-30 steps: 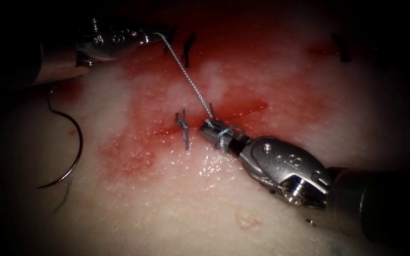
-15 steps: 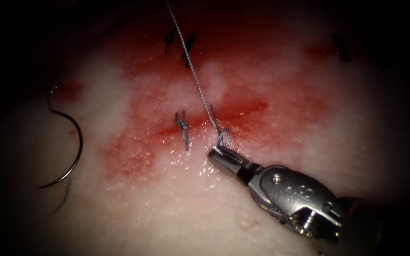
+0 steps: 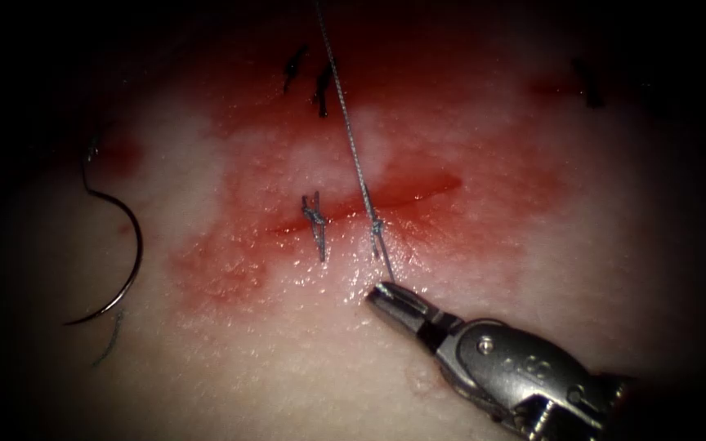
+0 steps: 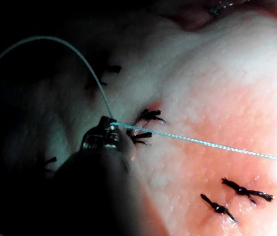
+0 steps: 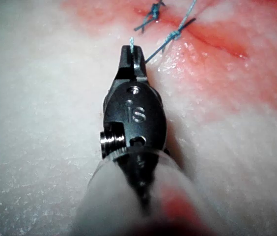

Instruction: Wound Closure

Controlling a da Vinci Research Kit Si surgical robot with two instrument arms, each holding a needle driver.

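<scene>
Two tools clench one taut thread (image 3: 353, 147) steeply across the cut (image 3: 402, 194): right tool (image 3: 386, 296) lower centre, left tool (image 4: 110, 124) beyond the top; needle (image 3: 116, 245) lies free at left.

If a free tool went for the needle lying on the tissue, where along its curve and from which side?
Probably mid-curve on the needle, coming from its open left side. It lies flat on the tissue, left of the cut, arc bulging right, and neither tool holds it.

Taut thread (image 3: 351, 143) crossing cut (image 3: 386, 200), needle (image 3: 116, 261) lying far left
</scene>
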